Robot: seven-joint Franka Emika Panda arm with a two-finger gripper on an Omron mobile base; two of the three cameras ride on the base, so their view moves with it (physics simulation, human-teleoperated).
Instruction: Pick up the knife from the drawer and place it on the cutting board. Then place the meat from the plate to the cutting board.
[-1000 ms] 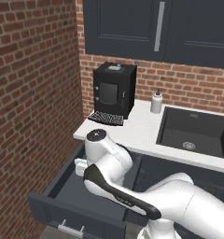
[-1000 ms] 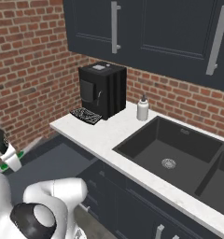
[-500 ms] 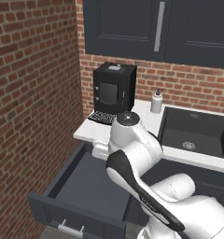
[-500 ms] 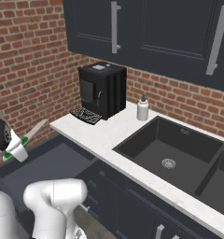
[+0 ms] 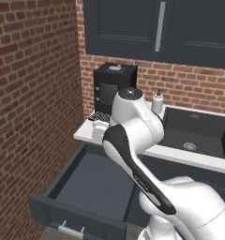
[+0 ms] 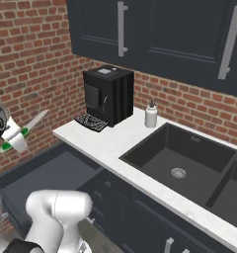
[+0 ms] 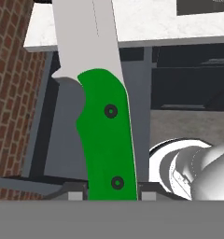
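Now the hand (image 7: 112, 189) is clenched on the green handle of the knife (image 7: 104, 140), held up in the air over the open drawer (image 5: 95, 183), its pale blade pointing toward the white worktop (image 6: 115, 143). On that worktop stands a black coffee machine (image 6: 108, 94) beside the sink (image 6: 179, 163).

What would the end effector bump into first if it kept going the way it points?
Probably the white counter edge. The end effector holds the knife with its blade aimed there, above the open drawer; depth is unclear.
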